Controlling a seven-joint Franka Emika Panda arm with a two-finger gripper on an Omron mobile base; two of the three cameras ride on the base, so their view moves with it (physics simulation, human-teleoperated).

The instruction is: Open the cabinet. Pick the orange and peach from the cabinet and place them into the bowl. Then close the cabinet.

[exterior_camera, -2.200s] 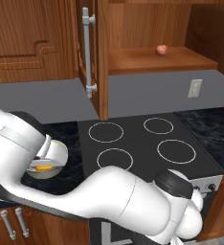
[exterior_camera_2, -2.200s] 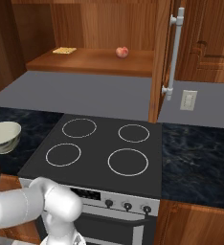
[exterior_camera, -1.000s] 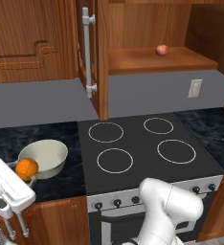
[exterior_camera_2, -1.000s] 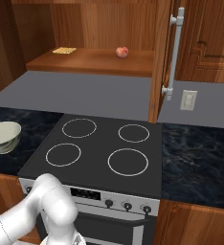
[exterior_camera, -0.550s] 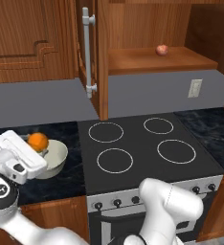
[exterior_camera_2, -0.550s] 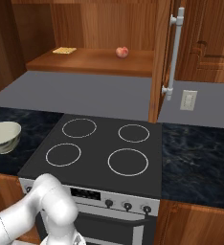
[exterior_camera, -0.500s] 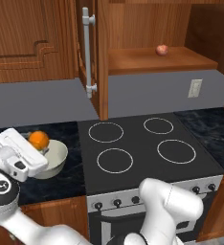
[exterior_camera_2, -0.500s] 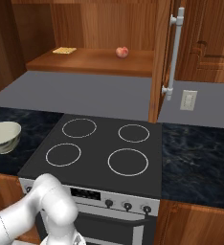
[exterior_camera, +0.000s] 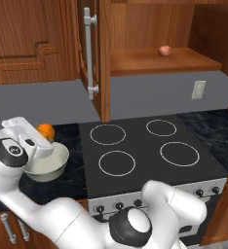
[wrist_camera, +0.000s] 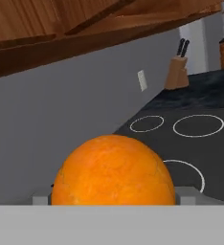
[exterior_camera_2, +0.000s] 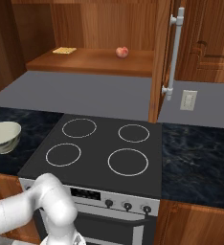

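Gripper sits over the bowl at far left of the counter, jaws spread wide w/ the orange between them, pinched on both sides. Fingertips are mostly hidden behind the fruit in the hand view; the orange blocks the lower middle there, so contact itself is hard to make out. Bowl's left part is covered by the white hand; inside of the bowl partly visible from this side. In the right base view the bowl is cut off at the left edge.

Count: 1 orange, 1 peach, 1 bowl, 4 burner rings on the stove.

Cabinet stands open, both doors swung out, bar handle on the left door. Peach lies alone on the shelf, right of middle; a small yellow flat item lies at the shelf's far left, too small to identify. Knife block stands on the counter beyond the stove.
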